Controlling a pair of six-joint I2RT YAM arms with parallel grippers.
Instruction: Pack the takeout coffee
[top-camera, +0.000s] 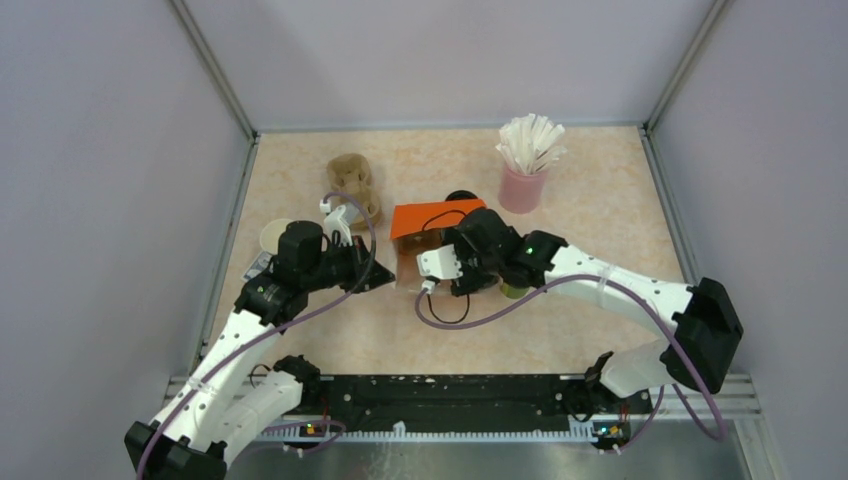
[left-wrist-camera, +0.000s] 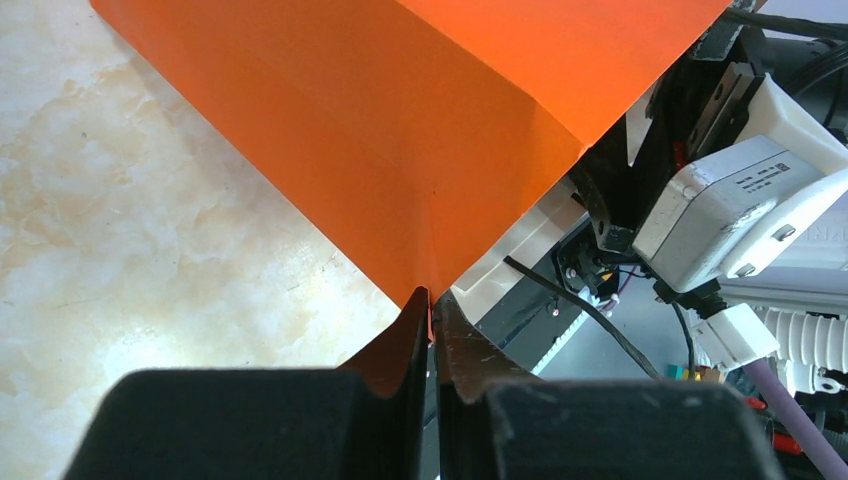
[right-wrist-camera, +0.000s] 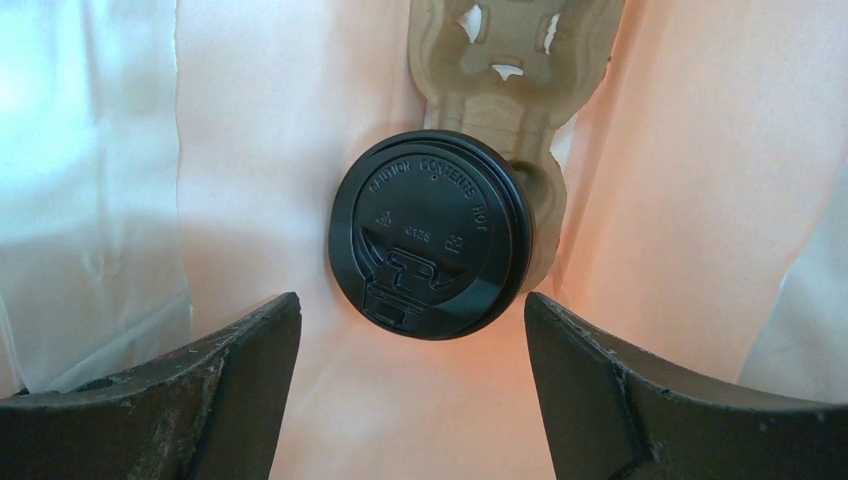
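Takeout coffee (right-wrist-camera: 430, 235): down inside the orange paper bag (top-camera: 437, 217), seen from above by the right wrist camera. Mostly round black lid (right-wrist-camera: 430, 185) on show, embossed caution lettering across its upper half, with a sliver of olive-tan cup wall at the right edge. Stands over the near end of a moulded pulp carrier (right-wrist-camera: 512, 60) on the bag's floor; whether seated in a pocket, cannot tell. Pale, glowing bag walls close on both sides.

Right gripper (right-wrist-camera: 410, 305): between those walls, jaws wide apart, one dark finger (right-wrist-camera: 240, 370) to each side of the lid and nearer the camera, touching neither lid nor cup. Holds nothing.

Left gripper (left-wrist-camera: 432, 330): jaws pressed together on a pointed fold of the orange paper, pinching it flat between the tips. From overhead, just left of the bag, wrist turned toward it.

Farther out on the marbled table (top-camera: 610, 200): brown carrier (top-camera: 353, 182) toward the back left of the bag; pink cup (top-camera: 522, 190) of white straws (top-camera: 532, 143) at the back right, well apart from both arms; cream cup rim (top-camera: 272, 236) partly hidden behind the left arm.
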